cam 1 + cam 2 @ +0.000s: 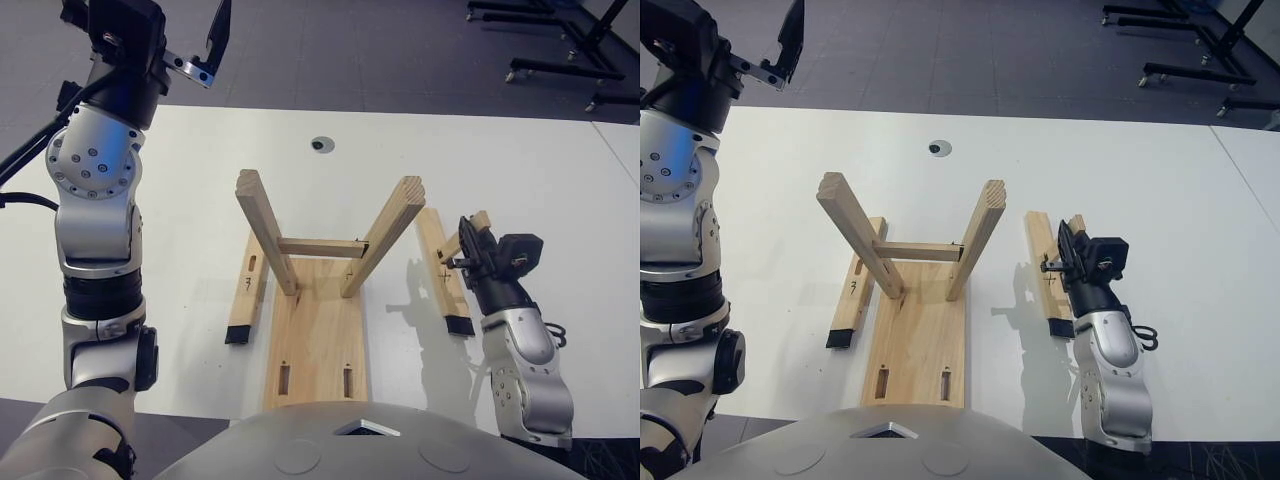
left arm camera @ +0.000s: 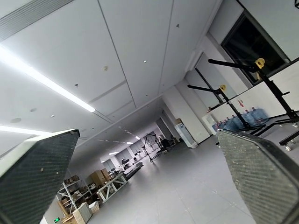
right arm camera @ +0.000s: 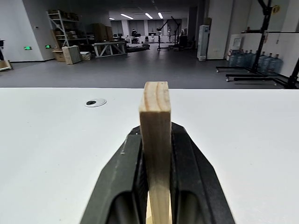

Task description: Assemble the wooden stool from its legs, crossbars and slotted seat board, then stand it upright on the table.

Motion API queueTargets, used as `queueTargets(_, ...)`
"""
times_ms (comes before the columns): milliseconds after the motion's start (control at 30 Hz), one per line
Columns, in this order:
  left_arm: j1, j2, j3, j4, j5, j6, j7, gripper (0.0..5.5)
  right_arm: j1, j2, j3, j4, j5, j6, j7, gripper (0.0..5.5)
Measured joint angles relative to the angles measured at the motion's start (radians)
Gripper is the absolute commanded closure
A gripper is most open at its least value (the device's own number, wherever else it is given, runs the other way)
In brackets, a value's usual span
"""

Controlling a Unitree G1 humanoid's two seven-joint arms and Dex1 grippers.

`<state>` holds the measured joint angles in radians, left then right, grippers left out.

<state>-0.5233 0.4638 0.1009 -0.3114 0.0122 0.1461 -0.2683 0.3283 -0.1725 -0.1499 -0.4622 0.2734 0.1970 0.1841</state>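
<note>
The stool seems about half built: the slotted seat board (image 1: 315,340) lies flat at the middle of the table's (image 1: 560,190) near edge. Two standing legs (image 1: 265,230) are in its far slots with one crossbar (image 1: 320,248) joining them, and the two near slots are open. A third leg (image 1: 245,290) lies just beside the board's left side and a fourth leg (image 1: 440,270) near its right. The right gripper (image 3: 156,132) is clamped on a short wooden piece (image 3: 156,107), probably the second crossbar, and the left gripper (image 2: 147,140) is raised over the far left edge, fingers apart, holding nothing. These two legs and that piece must still be fitted, then the stool turned upright.
</note>
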Motion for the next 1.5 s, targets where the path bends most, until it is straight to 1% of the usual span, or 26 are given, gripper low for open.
queueTargets(300, 0.007, 0.000, 0.017, -0.032, 0.003, 0.007, 0.009, 0.12, -0.024, -0.033, 0.006, 0.015, -0.002, 0.011, 0.040, 5.11)
queueTargets(600, 0.032, -0.003, 0.031, -0.053, 0.010, 0.026, 0.014, 0.12, -0.009, -0.015, 0.038, -0.003, -0.018, 0.032, 0.015, 5.11)
queueTargets(833, 0.032, -0.003, 0.030, -0.055, 0.011, 0.028, 0.013, 0.12, 0.005, -0.052, 0.068, -0.001, -0.049, 0.021, 0.031, 5.11)
queueTargets(1033, 0.033, -0.011, 0.030, -0.056, 0.017, 0.030, 0.023, 0.12, -0.038, -0.068, 0.070, -0.008, -0.052, 0.083, 0.036, 5.11)
queueTargets(1233, 0.045, -0.014, 0.030, -0.064, 0.020, 0.035, 0.033, 0.12, -0.080, -0.089, 0.044, 0.008, -0.014, 0.143, 0.060, 5.11)
queueTargets(1500, 0.063, -0.025, 0.030, -0.095, 0.019, 0.049, 0.040, 0.12, -0.099, -0.152, 0.042, 0.002, 0.022, 0.201, 0.105, 5.11)
